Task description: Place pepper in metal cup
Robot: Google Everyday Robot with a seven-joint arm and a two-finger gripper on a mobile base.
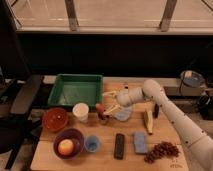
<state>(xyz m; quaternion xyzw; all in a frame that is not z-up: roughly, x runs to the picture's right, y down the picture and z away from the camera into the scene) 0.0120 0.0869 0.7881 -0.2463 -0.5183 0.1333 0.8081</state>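
Note:
The pepper [99,107] is a small orange-red piece at the mouth of the metal cup [103,117], which stands on the wooden table just right of the white cup [80,111]. It seems to rest in or on the cup; how deep it sits is hidden. My gripper [110,101] hangs just right of the pepper and slightly above the cup. It is open, with one pale finger [108,93] above and one below, and nothing is between them.
A green tray [75,90] lies behind the cups. A red bowl [55,119], a purple bowl [75,136] with a round fruit, and a small blue cup [91,144] stand at front left. A banana, blue block [140,142], black bar [119,146] and grapes [161,150] lie to the right.

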